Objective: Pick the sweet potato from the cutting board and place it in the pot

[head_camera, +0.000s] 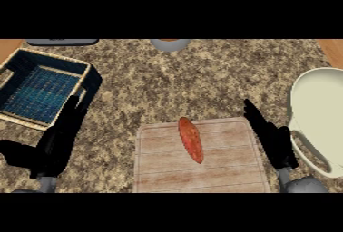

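An orange-red sweet potato (190, 138) lies lengthwise on the pale wooden cutting board (221, 167) near the counter's front. The cream pot (320, 113) sits at the right edge, its handle pointing toward me. My right hand (269, 135) hovers over the board's right edge with fingers straight, a short way right of the sweet potato and not touching it. Over at the left, my left hand (59, 136) stands open and still, fingers pointing up, beside the basket.
A wicker basket with a blue lining (41, 86) stands at the far left. A grey object (61, 41) and a small bowl (169, 44) sit at the counter's back edge. Speckled stone counter (188, 81) stretches between the board and the back.
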`<state>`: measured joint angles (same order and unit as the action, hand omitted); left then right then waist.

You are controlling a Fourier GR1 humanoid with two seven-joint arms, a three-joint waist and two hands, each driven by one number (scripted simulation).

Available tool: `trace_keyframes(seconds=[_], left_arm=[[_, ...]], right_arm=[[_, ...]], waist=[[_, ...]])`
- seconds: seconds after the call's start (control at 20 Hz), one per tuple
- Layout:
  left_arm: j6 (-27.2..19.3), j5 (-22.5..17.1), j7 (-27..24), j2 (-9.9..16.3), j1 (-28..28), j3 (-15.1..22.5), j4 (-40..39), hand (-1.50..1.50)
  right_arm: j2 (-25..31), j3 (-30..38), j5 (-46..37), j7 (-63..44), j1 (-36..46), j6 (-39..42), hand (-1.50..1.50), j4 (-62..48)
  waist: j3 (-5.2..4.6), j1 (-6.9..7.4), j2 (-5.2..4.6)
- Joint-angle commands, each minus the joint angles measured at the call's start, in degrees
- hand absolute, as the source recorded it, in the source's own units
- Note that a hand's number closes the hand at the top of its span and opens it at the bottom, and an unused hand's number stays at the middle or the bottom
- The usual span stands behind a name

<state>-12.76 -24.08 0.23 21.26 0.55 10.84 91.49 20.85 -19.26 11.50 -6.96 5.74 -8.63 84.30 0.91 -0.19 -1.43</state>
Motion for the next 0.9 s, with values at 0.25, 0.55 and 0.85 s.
trace_keyframes(seconds=[0.25,0.55,0.85], left_arm=[[-5.24,13.76,0.86,11.83,1.35,-3.66,-5.39,0.00],[-3.86,12.37,4.15,10.90,0.97,-2.68,-5.59,0.00],[-5.19,16.65,3.18,6.40,3.68,-1.24,-3.40,0.00]], right_arm=[[2.56,4.78,-0.38,-17.53,1.39,-7.00,1.50,3.83],[7.45,-4.47,-31.99,-1.36,-1.78,-23.25,-1.50,9.05],[8.67,-6.75,-35.32,-12.00,-8.14,-16.56,-1.50,22.98]], waist=[[-0.97,0.16,1.62],[-0.95,-0.77,1.78],[-0.93,0.01,1.58]])
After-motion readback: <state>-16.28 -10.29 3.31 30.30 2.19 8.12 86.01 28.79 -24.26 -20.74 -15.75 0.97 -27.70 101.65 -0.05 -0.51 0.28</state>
